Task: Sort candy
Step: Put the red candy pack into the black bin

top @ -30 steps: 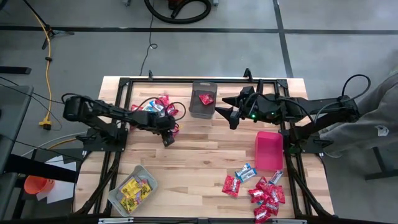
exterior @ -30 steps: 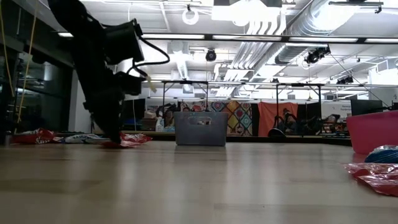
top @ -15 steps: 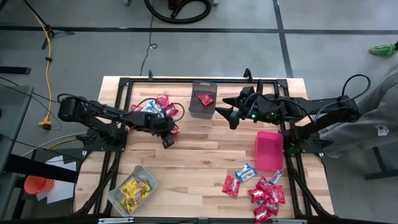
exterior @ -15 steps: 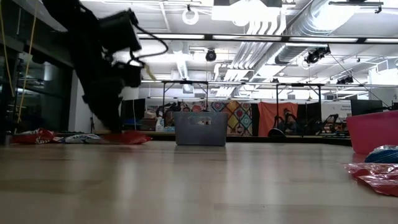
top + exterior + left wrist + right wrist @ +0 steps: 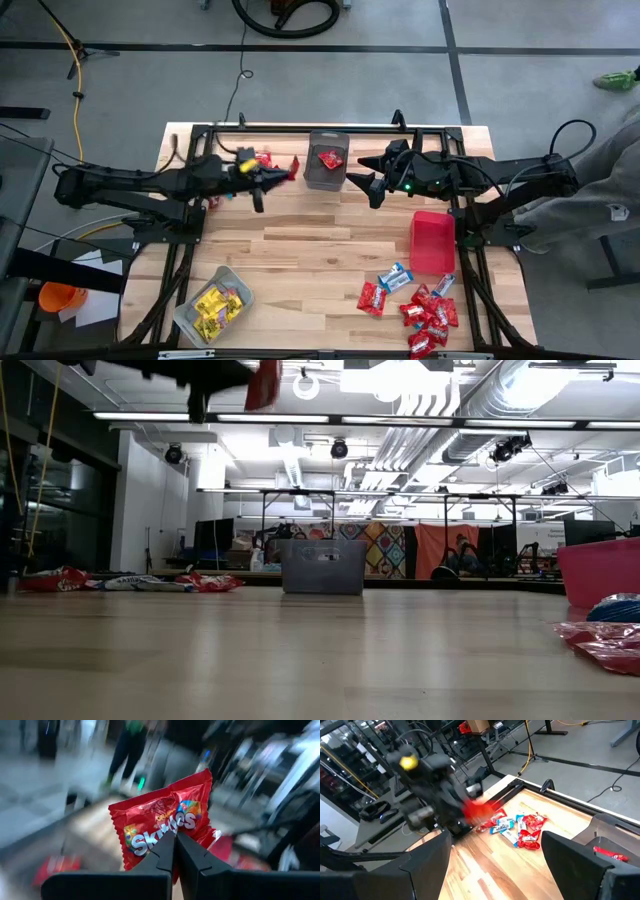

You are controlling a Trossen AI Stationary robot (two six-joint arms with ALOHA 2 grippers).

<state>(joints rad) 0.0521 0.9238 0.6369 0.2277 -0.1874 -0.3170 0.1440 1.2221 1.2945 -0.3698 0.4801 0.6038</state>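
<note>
My left gripper [image 5: 284,173] is high above the table's far left, pointing level toward the dark mesh bin [image 5: 327,172]. It is shut on a red candy packet [image 5: 165,817], which also shows in the low view [image 5: 263,382]. My right gripper [image 5: 358,186] hovers open just right of the mesh bin, its fingers wide apart [image 5: 495,865]. One red candy [image 5: 331,158] lies inside the mesh bin. A pile of red and blue-and-white candy [image 5: 256,163] lies under the left arm. Another pile of candy [image 5: 425,308] lies at the near right. My left gripper pinches the red packet between its two fingertips [image 5: 186,851], at the middle of the packet's lower part [image 5: 172,831]. The fingers lie level and point toward the table's right. The packet stands up past the fingertips, lifted well clear of the table.
A red bin [image 5: 432,241] stands on the right. A clear grey bin [image 5: 213,303] holding yellow candy sits at the near left. Bare wood lies in the table's middle [image 5: 320,250]. A person's leg [image 5: 600,180] shows off the table's right side.
My left gripper has taken hold of a red packet at the far-left pile. It has risen sharply, tipped from pointing down to level and swung toward the far edge and the mesh bin. The packet has been lifted clear of the table.
</note>
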